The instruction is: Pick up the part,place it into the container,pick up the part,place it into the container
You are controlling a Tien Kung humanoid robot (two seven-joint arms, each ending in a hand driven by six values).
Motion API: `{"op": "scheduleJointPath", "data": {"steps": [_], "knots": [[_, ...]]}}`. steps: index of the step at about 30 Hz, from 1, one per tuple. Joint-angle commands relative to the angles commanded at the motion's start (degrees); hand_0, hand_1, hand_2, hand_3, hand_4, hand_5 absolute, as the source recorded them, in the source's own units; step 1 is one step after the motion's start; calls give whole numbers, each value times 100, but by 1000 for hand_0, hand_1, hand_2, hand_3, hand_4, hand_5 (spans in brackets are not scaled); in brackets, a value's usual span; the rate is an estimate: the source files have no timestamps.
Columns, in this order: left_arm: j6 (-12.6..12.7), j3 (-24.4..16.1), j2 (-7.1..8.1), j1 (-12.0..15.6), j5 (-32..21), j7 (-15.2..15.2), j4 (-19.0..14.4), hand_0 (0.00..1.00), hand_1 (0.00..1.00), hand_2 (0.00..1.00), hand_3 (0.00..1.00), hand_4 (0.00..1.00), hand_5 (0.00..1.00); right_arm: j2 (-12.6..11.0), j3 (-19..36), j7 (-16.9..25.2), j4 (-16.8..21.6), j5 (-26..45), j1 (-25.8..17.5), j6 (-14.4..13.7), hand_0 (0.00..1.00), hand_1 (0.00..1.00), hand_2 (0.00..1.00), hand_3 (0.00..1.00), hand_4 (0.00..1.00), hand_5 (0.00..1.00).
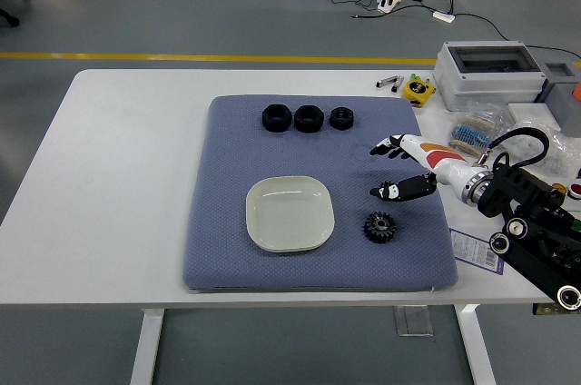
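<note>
The white container (290,213) sits empty near the middle of the blue pad (227,249) on the desk (109,185), so neither part appears placed yet. The right robot hand (397,170) hovers over the pad's right side, fingers spread and holding nothing, just above the black gear (379,227) near the pad's front right. Three black nuts (308,118) wait along the pad's far edge. Both pick-and-place rounds look outstanding.

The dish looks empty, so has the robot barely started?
Yes. Nothing is done: the dish holds no parts. The right hand hovers open above the gear, holding nothing. The gear and three nuts remain on the pad.
</note>
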Motion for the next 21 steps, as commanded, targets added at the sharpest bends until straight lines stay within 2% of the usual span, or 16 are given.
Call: {"op": "scheduleJointPath", "data": {"steps": [15,21], "knots": [[4,8,0,5,-17,9,0,710,624,640,567,619,704,301,-212,-351,-416,23,92,186,741,728,743,731,913,327],[7,24,1,14,-15,15,0,710,623,641,567,619,704,407,-166,-382,-643,-24,60,100,720,719,734,729,911,331]]}}
